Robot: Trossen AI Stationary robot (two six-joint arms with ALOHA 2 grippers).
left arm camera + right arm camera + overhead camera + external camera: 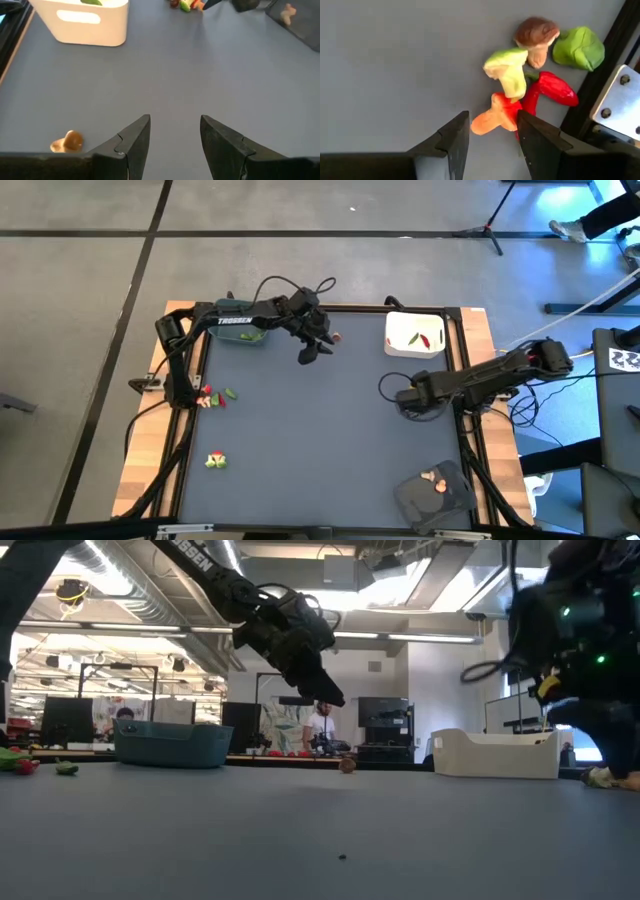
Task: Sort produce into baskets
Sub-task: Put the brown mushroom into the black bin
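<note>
The left gripper (318, 350) hangs spread and empty beside a tan mushroom (337, 337), between blue-grey tub (240, 332) and white tub (414, 335). The right gripper (490, 135), fingers parted, sits low over a produce cluster (535, 75) by the table's metal edge (615, 100), holding nothing

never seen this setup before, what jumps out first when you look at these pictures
The left gripper hangs open above the grey mat at the table's far edge, beside a tiny tan mushroom-shaped toy. The right gripper hovers open over a bright cluster of toy produce at the table's right edge. Between them stands a white rounded plastic tub holding red and green pieces.
</note>
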